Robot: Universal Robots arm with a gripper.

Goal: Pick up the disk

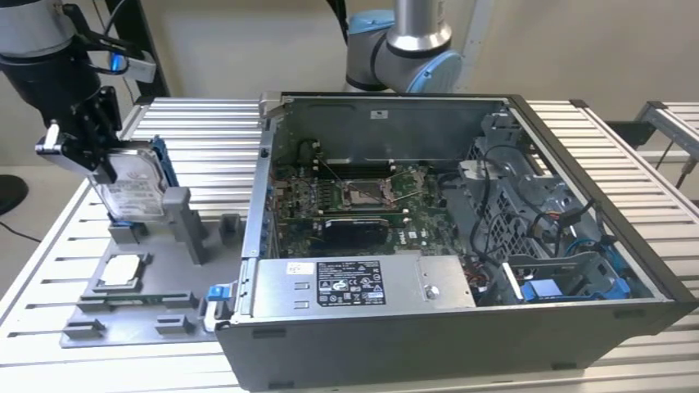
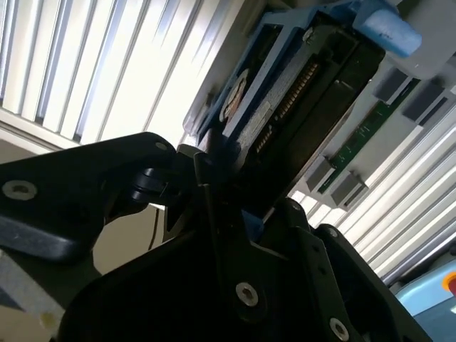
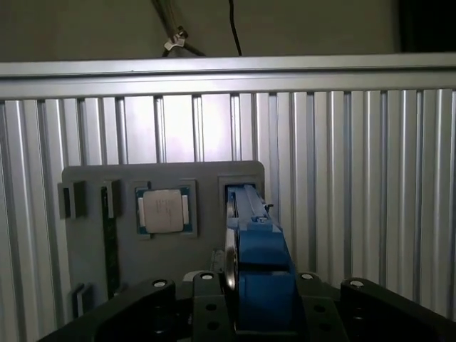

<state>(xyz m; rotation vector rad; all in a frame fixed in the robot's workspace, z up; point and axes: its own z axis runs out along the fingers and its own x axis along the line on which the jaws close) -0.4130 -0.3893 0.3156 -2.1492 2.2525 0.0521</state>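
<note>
Your gripper (image 1: 101, 164) is clamped shut on the disk (image 1: 133, 187), one finger on each flat face. The disk stands on edge, its long axis running straight down from the fingers (image 3: 206, 296) toward the grey holder (image 1: 126, 232) just below. You cannot tell whether its lower edge touches the holder. Farther off lie the square chip (image 1: 123, 270) and the open computer case (image 1: 437, 327).

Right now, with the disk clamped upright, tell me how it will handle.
The disk looks like a stiff metal slab, so it probably won't flex in the gripper. Its smooth faces and blue bracket could slip if the grip loosens. Held on edge, it would likely tip over if set down unsupported.
</note>
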